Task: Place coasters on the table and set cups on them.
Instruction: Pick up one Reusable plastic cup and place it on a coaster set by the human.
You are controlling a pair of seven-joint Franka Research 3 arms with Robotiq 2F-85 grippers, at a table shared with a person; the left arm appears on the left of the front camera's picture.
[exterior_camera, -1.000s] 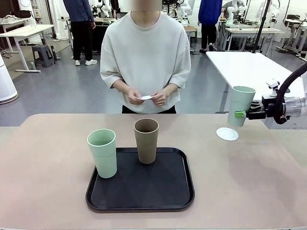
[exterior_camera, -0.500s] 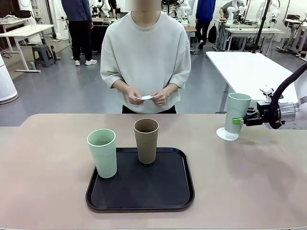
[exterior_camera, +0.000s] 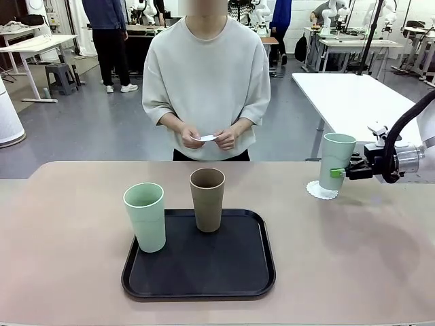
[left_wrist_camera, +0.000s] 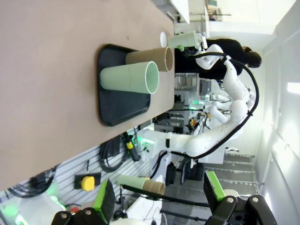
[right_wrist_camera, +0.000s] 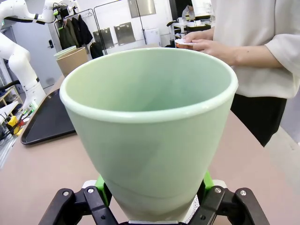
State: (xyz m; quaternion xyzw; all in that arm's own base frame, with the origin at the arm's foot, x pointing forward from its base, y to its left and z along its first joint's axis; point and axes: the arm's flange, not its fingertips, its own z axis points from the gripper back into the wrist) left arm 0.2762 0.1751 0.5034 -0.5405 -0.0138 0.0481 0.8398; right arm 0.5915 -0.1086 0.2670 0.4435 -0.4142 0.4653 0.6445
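The mint cup (exterior_camera: 338, 159) stands upright over a coaster (exterior_camera: 319, 192) at the table's (exterior_camera: 68, 258) far right, pinched low by the right gripper (exterior_camera: 338, 172); whether it touches the coaster, can't tell. The brown cup (exterior_camera: 207, 199) and other mint cup (exterior_camera: 145, 216) are on the tray (exterior_camera: 204, 278). The person (exterior_camera: 207, 81) holds another coaster (exterior_camera: 206, 138). The left gripper (left_wrist_camera: 159, 192) is spread, empty.
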